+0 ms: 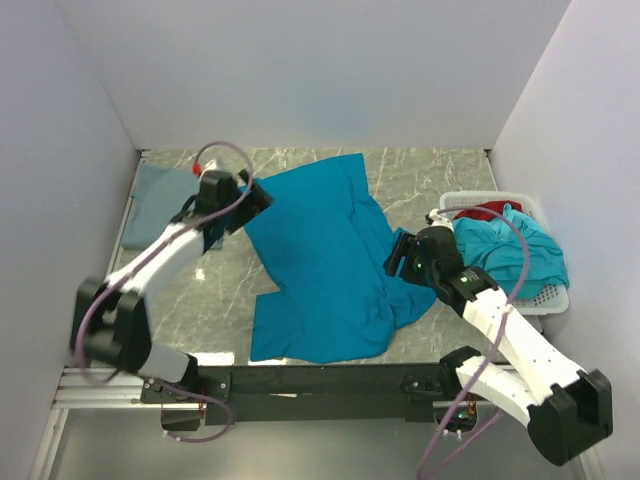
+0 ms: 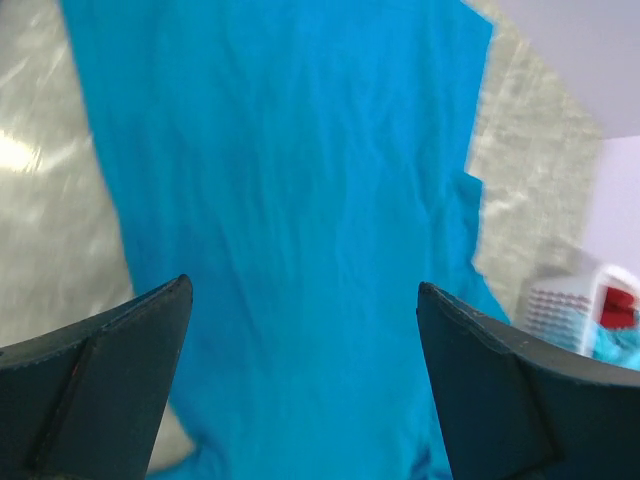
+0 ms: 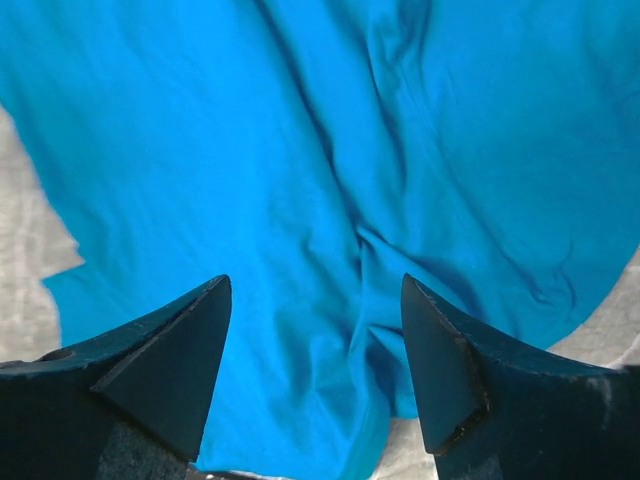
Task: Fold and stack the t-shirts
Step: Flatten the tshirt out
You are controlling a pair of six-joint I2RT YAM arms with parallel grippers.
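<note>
Far left on the veined marble table (image 1: 430, 180): grey-blue shirt (image 1: 150, 200), flat and soft. Next, left gripper (image 1: 258, 195), dark wedge fingers spread wide, nothing held, over the far-left edge of the teal shirt (image 1: 320, 260): broad smooth cotton, shallow creases, spread mid-table. Right gripper (image 1: 400, 258) parted, empty, above its rumpled right edge. Far right: white perforated plastic basket (image 1: 550, 298), crumpled heap (image 1: 515, 250) of teal and red cloth inside.

The top camera looks steeply down from high behind the near edge over the whole bench (image 1: 420, 180). Both wrist cameras sit close above the teal shirt (image 1: 320, 260), which all three views share; the left one also catches the basket (image 2: 560, 310).
</note>
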